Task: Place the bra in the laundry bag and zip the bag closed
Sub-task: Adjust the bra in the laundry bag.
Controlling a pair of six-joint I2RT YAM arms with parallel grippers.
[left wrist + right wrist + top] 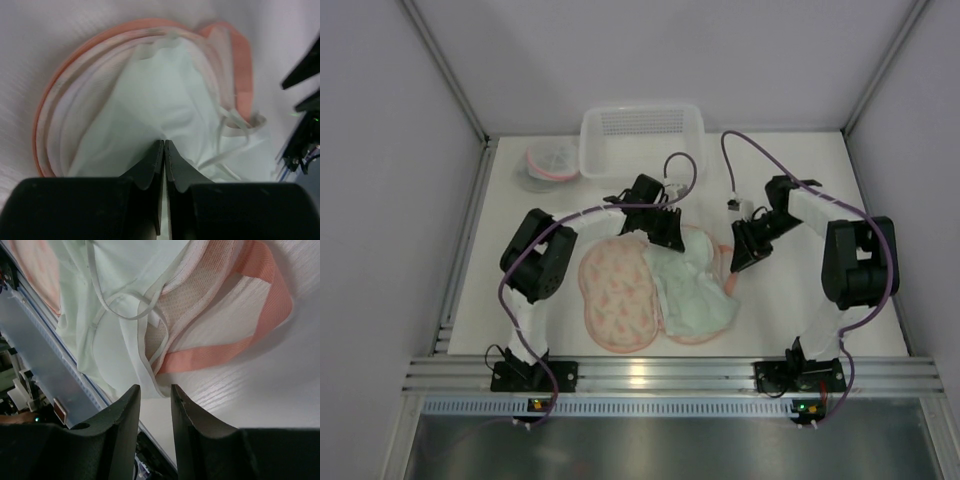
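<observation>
White counter [520,200] inside a pale-walled enclosure, with a white perforated plastic basket [588,150] at the rear. Centre: round peach-pink mesh laundry bag [615,295], opened flat like a clamshell. The pale mint-green fabric bra [695,295] lies crumpled in the half of the bag nearer the right arm, its thin white straps [125,315] trailing over the rim.

Left gripper [164,145]: jaws pressed together at the bra's upper surface. Whether they pinch a fold can't be told, as any cloth between them is not clearly visible. Right gripper [155,390]: jaws spread, empty, above bare counter just beside the bag's edge and the loose strap.

Handling: the bra is light, limp and easily snagged. A pinch on bunched cloth should hold better than one on a strap, which would likely slide or stretch. The bag's peach rim band looks the firmest purchase for folding it shut; the zip puller cannot be made out.
</observation>
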